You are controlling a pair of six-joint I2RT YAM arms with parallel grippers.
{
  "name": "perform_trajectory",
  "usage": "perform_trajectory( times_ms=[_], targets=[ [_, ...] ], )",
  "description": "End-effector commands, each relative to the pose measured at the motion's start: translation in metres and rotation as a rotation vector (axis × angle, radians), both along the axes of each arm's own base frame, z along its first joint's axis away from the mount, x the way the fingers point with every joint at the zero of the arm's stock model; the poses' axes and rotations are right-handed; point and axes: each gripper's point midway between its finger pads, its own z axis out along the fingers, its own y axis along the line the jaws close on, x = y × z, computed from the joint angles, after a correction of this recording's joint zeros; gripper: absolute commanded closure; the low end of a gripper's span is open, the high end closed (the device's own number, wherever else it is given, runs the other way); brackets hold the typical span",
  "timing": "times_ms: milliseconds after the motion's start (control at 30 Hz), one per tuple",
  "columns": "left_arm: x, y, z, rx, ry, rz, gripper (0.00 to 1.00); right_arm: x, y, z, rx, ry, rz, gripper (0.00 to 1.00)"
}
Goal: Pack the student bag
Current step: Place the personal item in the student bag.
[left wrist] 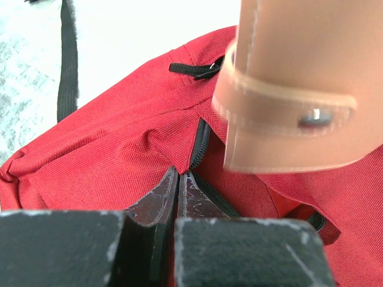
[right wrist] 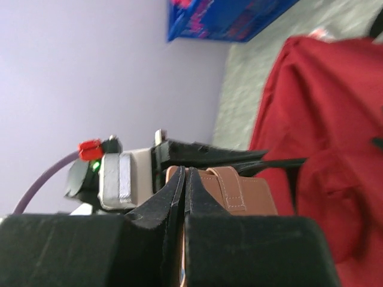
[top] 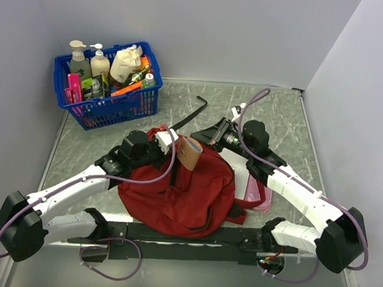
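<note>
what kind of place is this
Probably a robot lab test cell: plain pale walls enclose a grey tabletop, two white-and-black arms are bolted at its near edge, with a dark red fabric backpack and blue plastic basket of bottles as props.

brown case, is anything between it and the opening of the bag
Nothing visible does. The brown case, shut in the right gripper, hangs just above the zipper of the student bag, and the left gripper pinches the fabric at the zipper's edge. How wide the opening gapes cannot be told.

Left tool (left wrist: 178, 176), right tool (right wrist: 184, 173): both clamped.
</note>
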Motion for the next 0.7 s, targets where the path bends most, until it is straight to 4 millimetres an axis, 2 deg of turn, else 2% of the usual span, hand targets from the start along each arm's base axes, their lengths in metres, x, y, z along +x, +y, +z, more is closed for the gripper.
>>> perform_trajectory(
  times_ms=[0,100,233,267,367,500,600,667],
  targets=[
    [0.011,-0.007,0.041,-0.105,-0.096,0.01,0.99,-0.018,0.019,0.036,0.169,-0.077,0.122,1.0],
    [0.01,-0.008,0.048,-0.119,-0.111,0.003,0.99,-0.017,0.022,0.012,0.146,-0.034,0.114,1.0],
    [0.008,-0.008,0.049,-0.119,-0.116,-0.008,0.99,-0.01,0.026,-0.043,0.081,0.075,0.105,1.0],
    [0.008,-0.007,0.047,-0.113,-0.114,-0.007,0.99,-0.011,0.025,-0.061,0.053,0.121,0.096,1.0],
    [0.005,-0.006,0.048,-0.107,-0.117,-0.016,0.99,-0.009,0.017,-0.098,-0.038,0.183,0.054,1.0],
    [0.001,-0.008,0.048,-0.107,-0.11,-0.038,0.99,-0.001,0.002,-0.123,-0.136,0.199,-0.026,1.0],
    [-0.001,-0.011,0.05,-0.114,-0.11,-0.056,0.99,0.005,-0.008,-0.133,-0.199,0.197,-0.08,1.0],
    [-0.002,-0.012,0.05,-0.111,-0.115,-0.066,0.99,0.008,-0.01,-0.133,-0.223,0.176,-0.09,1.0]
  ],
)
